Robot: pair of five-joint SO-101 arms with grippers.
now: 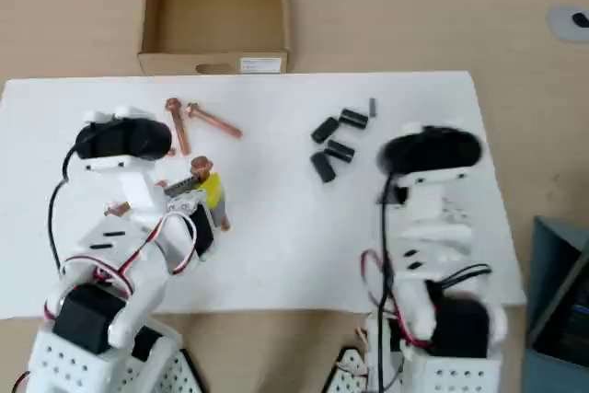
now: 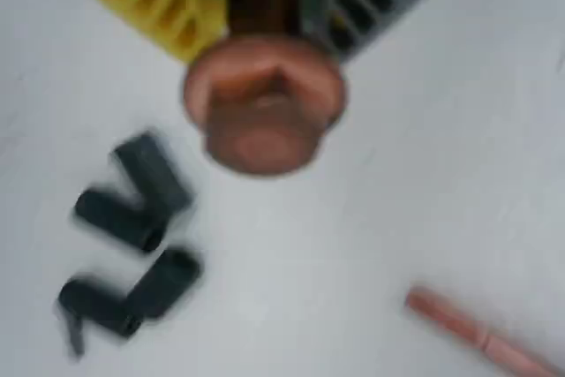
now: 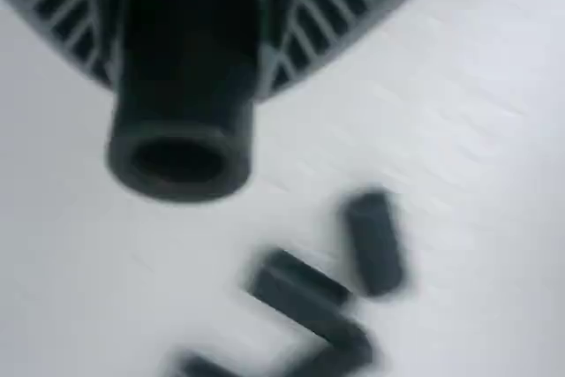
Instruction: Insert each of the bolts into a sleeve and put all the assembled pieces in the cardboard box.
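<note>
Left tool (image 2: 265, 2) clamps a copper-coloured flanged metal bolt (image 2: 263, 108) and right tool (image 3: 190, 6) clamps a black cylindrical sleeve (image 3: 181, 121), bore end exposed, evidently presented for mating; spare black sleeves (image 1: 339, 150) lie at 1 o'clock on the white worktop (image 1: 276, 236).

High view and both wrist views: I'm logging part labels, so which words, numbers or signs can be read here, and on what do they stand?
White label on the outer wall of the cardboard box: it carries print, but too small to read.
Held copper bolt and held black sleeve: no markings visible.
No other text can be read.
</note>
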